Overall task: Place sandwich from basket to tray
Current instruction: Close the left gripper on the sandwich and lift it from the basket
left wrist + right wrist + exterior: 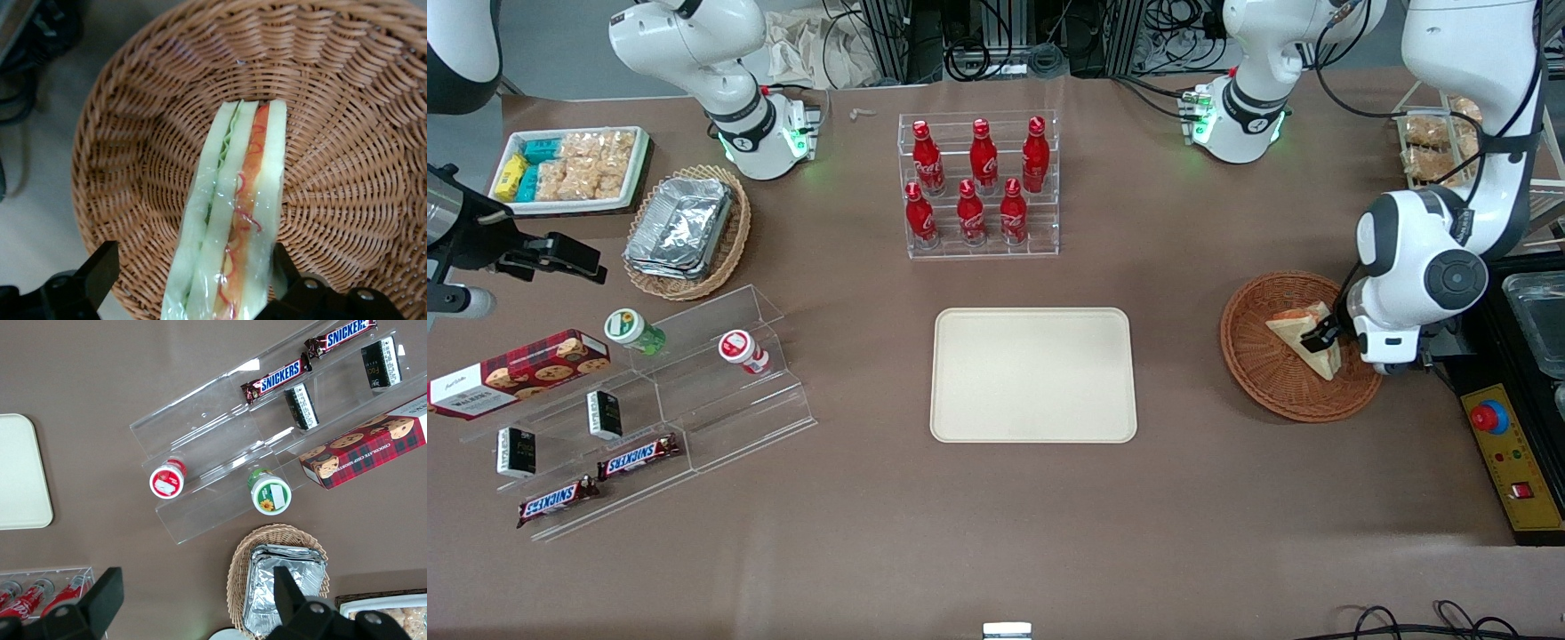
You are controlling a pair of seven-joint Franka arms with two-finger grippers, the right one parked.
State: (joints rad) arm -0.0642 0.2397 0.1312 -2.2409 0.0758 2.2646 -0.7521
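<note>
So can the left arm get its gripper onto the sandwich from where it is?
Probably yes: the gripper is open and already straddles the sandwich in the basket, one finger each side, nothing between.

From my station I could read "SNICKERS" on two brown chocolate bars (639, 456) (558, 500) lying on the clear acrylic stepped display stand (720, 418); the right wrist camera showed that same word on both bars (277, 377) (340, 335). The red tartan biscuit box (519, 372) carried "Walkers" on its white end, and "CHOCOLATE" ran along its edge (363, 450). The six red bottles (971, 182) in the clear acrylic rack wore white script I took for Coca-Cola. Lettering on the small black packets (605, 414) was illegible to me.
</note>
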